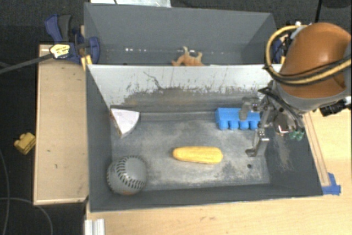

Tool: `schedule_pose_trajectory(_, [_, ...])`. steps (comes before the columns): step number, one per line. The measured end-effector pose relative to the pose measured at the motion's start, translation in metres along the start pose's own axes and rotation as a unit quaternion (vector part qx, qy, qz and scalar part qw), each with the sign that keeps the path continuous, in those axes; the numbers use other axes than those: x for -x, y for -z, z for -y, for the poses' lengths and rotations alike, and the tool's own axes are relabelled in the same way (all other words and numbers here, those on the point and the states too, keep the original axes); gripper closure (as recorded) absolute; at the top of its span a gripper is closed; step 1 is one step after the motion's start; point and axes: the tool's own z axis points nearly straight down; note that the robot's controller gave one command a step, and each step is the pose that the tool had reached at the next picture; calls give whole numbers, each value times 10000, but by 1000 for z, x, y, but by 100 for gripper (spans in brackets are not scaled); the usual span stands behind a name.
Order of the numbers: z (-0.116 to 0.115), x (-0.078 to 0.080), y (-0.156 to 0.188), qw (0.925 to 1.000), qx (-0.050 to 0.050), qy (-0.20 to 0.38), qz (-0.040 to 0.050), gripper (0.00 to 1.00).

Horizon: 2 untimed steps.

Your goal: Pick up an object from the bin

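- Grey ball [126, 174] sits in the near-left corner, with a yellow corn-shaped piece [198, 155] mid-floor.
- Gripper [254, 148] hangs just beside the blue block [236, 118] at the right; open or clenched, cannot tell.
- Likely still approaching: next, centre on 1 thing.

Arm [324, 102] enters from the right, wrist under an orange cover [319, 47] with cables [308, 77] looped across it. Tool [256, 143] hangs below-left of the cover, pointing steeply down, tip low.
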Motion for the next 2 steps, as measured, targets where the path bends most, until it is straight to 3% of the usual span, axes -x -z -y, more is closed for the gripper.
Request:
schedule_pose_trajectory(1, [0,1,5,10000,-3,5,40,0])
schedule_pose_trajectory(2, [-24,2,-46,9999,-2,-147,76,0])
